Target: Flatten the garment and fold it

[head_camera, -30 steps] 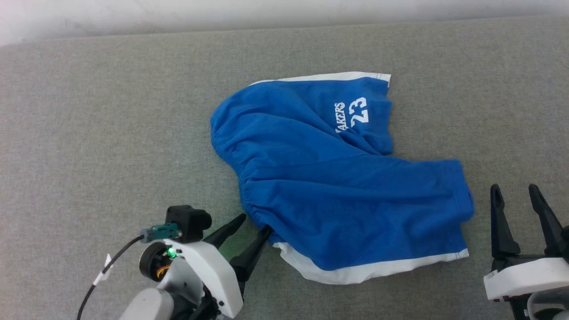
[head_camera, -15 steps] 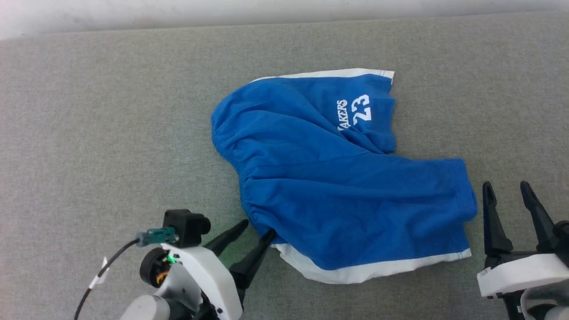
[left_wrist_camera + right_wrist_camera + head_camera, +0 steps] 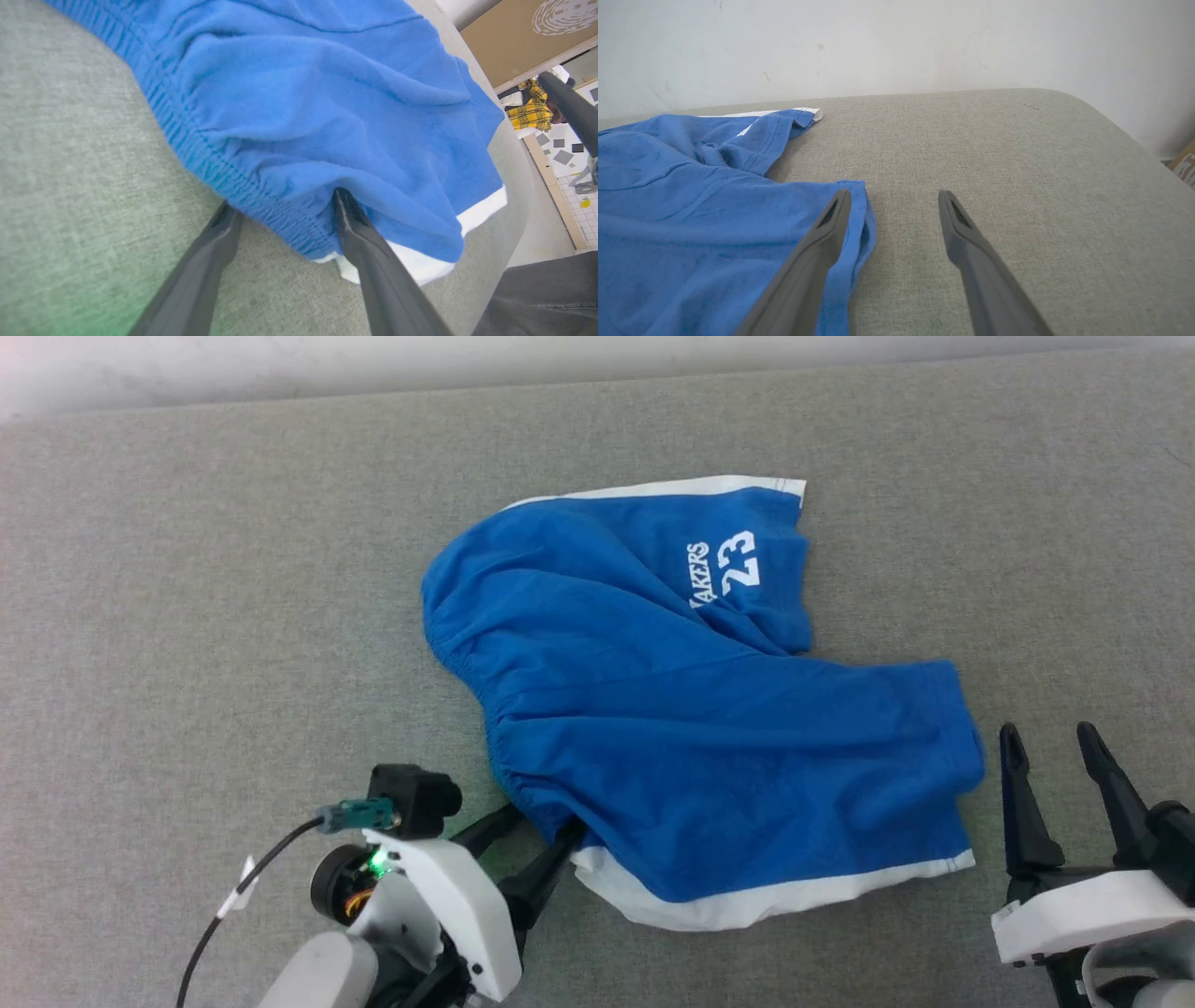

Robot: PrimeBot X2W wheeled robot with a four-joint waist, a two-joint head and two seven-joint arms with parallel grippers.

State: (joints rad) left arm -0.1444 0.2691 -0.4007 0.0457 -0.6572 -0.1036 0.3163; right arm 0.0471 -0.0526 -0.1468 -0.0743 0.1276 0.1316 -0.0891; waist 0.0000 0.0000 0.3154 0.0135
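The garment (image 3: 691,709) is a pair of bright blue shorts with white trim and a white "23" print, lying crumpled on the grey padded surface (image 3: 187,569). My left gripper (image 3: 540,821) is open at the garment's near left corner. In the left wrist view the gathered waistband (image 3: 261,205) sits between the fingers of the left gripper (image 3: 283,200), and one finger is pressed into the blue cloth. My right gripper (image 3: 1047,733) stands open just right of the leg hem. In the right wrist view, one finger of that gripper (image 3: 894,193) overlaps the garment's (image 3: 691,210) hem edge.
A white wall (image 3: 896,42) runs behind the surface, whose right end curves down (image 3: 1134,154). Past that edge the left wrist view shows a brown board (image 3: 523,32), a yellow plaid cloth (image 3: 530,109) and tiled floor (image 3: 574,196).
My left gripper has pushed forward, so its fingertips now straddle the waistband corner. My right gripper has stayed almost still by the leg hem. The head camera has shifted slightly.
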